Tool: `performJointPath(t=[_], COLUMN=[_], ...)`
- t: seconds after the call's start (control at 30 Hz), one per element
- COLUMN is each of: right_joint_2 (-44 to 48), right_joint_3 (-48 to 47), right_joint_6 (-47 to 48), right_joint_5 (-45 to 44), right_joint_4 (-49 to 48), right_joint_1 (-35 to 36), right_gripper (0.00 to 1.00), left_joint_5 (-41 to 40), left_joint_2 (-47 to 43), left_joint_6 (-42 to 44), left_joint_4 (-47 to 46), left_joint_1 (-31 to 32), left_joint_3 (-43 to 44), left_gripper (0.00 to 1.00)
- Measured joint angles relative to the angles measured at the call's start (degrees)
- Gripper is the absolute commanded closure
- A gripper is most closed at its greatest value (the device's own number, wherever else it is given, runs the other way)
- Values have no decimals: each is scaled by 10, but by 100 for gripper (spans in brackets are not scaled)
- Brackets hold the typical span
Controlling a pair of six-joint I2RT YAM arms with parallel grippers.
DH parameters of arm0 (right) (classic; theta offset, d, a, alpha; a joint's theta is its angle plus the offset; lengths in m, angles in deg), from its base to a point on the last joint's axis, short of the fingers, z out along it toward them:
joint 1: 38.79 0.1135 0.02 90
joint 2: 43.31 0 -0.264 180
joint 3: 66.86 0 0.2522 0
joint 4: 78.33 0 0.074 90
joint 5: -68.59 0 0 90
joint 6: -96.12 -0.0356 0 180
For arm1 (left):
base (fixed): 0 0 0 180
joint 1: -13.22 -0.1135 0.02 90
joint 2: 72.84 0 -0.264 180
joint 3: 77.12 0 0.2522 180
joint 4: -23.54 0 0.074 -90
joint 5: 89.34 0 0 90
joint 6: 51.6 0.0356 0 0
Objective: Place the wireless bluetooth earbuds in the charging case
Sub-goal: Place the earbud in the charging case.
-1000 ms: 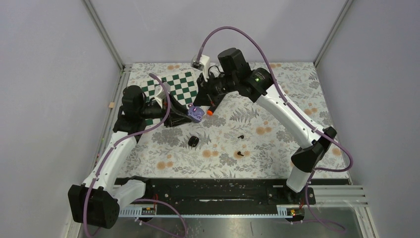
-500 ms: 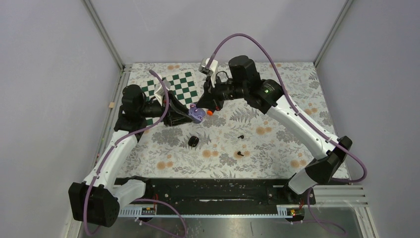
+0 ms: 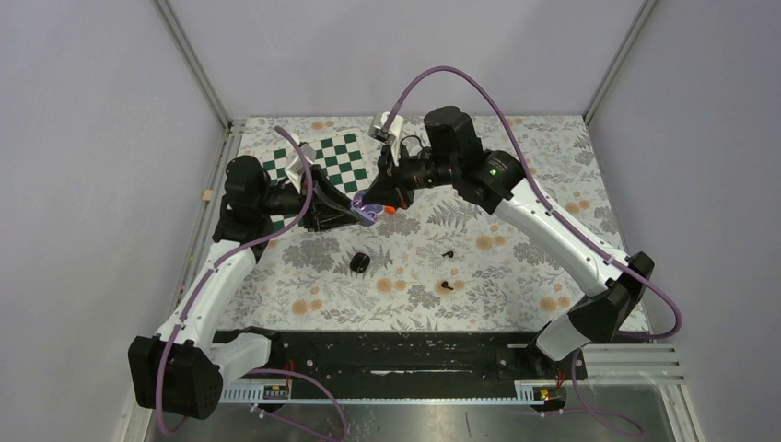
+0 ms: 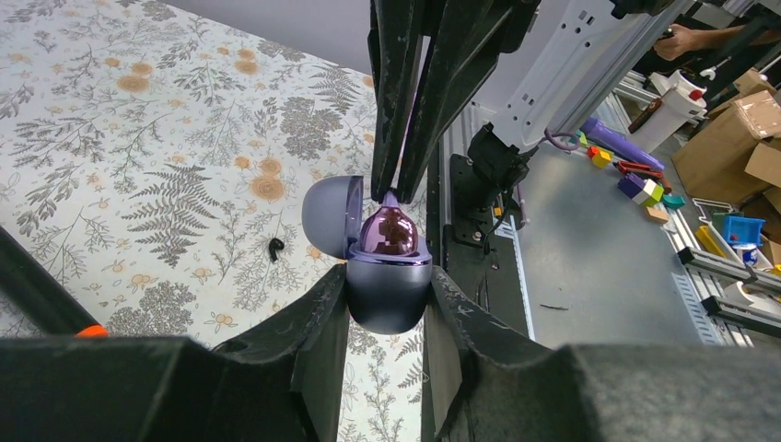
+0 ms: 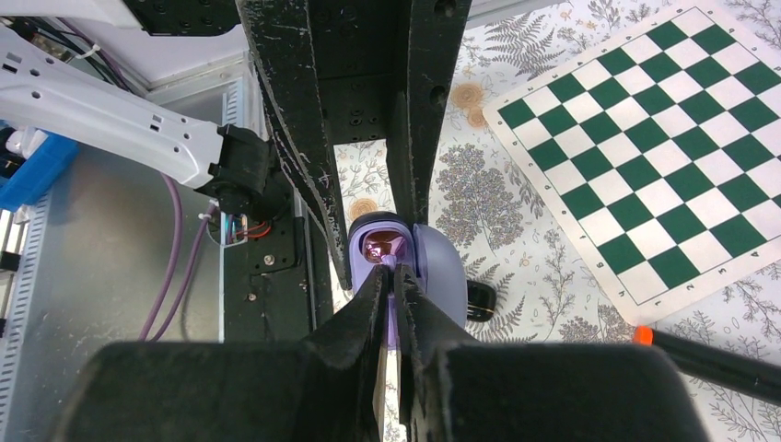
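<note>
Earbuds of two colours appear. One pale purple earbud [image 4: 391,198] is pinched by its stem in the right tool [image 5: 392,285], whose fingers are pressed together on it. The bud's head sits at the mouth of the purple charging case [image 4: 387,311]; whether it is fully seated cannot be told. The case lid [image 4: 327,216] stands hinged open to one side.

The left tool [image 4: 388,279] is clamped on the lower body of the case, one finger on each flank. The two tools meet tip to tip over the far middle of the bench [image 3: 525,175], just right of the chessboard. In the left wrist view the case is seen against the floral cover and looks to be held above it.

Two black earbuds lie loose on the cover, nearer than the tools and slightly to the right. One [image 3: 448,253] lies farther, the other [image 3: 447,285] nearer, the pair close together but apart. A small black rounded object [image 3: 359,263] lies to their left, near the middle of the bench; what it is cannot be told.

A black marker with an orange cap [image 3: 390,209] lies on the bench just beside the meeting tools. A green-and-white chessboard [image 3: 336,158] lies flat at the far left of the cover.
</note>
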State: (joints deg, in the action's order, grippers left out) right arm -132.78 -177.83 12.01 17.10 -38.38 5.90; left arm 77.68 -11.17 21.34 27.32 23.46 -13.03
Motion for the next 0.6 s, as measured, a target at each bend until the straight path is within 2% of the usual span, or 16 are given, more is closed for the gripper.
performJointPath(t=[0.27,0.33,0.47,0.53,0.6], right_joint_2=[-5,-15,-42,-44,-40], right_joint_3=[-1,-6,-33,-39,-40], right_joint_6=[4,8,20,23,22], right_joint_5=[13,23,43,45,46], right_joint_4=[0,4,19,24,30], right_joint_1=[0,0,-1,-1,-1], right_gripper=[100,88,74,60,50], left_joint_5=[1,2,3,3,2], left_joint_2=[4,6,10,11,11], left_joint_6=[-5,-6,-6,-6,-4], left_joint_4=[-5,-5,-1,-4,-3], left_joint_1=[0,0,-4,-4,-4], left_joint_3=[2,2,2,2,2], left_gripper=[100,100,100,100,100])
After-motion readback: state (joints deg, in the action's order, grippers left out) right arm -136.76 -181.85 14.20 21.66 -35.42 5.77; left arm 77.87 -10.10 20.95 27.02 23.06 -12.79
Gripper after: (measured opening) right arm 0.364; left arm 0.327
